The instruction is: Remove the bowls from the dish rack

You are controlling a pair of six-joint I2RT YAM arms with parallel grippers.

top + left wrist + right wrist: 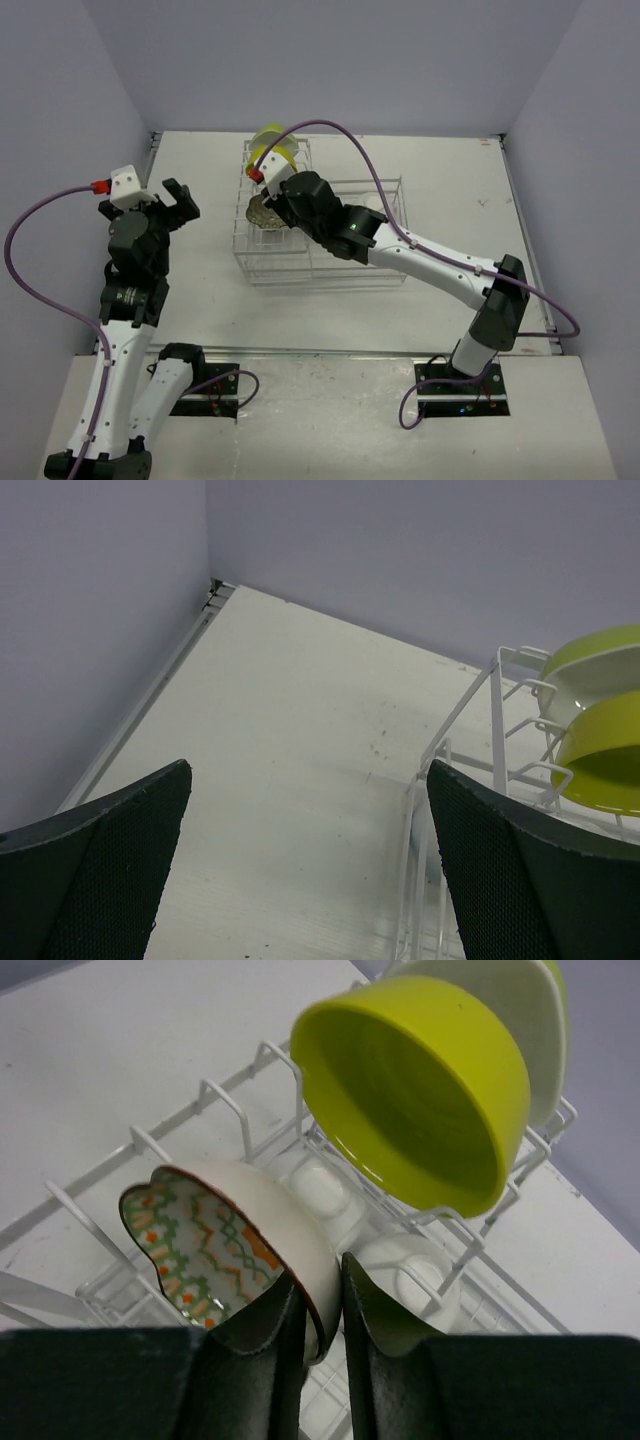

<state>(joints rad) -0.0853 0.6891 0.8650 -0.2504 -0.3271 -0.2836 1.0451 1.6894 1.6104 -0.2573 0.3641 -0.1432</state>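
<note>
In the right wrist view my right gripper [325, 1305] is shut on the rim of the patterned bowl [230, 1240], one finger inside and one outside. This bowl stands on edge in the dish rack [230, 1110]. A lime-yellow bowl [420, 1090] leans in the slots just behind it, and another bowl [535, 1020] stands behind that. Plain white bowls [410, 1270] lie below the wires. From above, the right gripper [268, 200] sits over the rack's [330, 275] left end. My left gripper [180, 205] hangs open left of the rack, holding nothing.
In the left wrist view the rack's corner [495, 710] and two lime-yellow bowls [600, 750] are at the right, with bare table [300, 760] under the open fingers [500, 880]. Walls close off the left and far sides. A white bowl [370, 200] sits in the rack's low basket.
</note>
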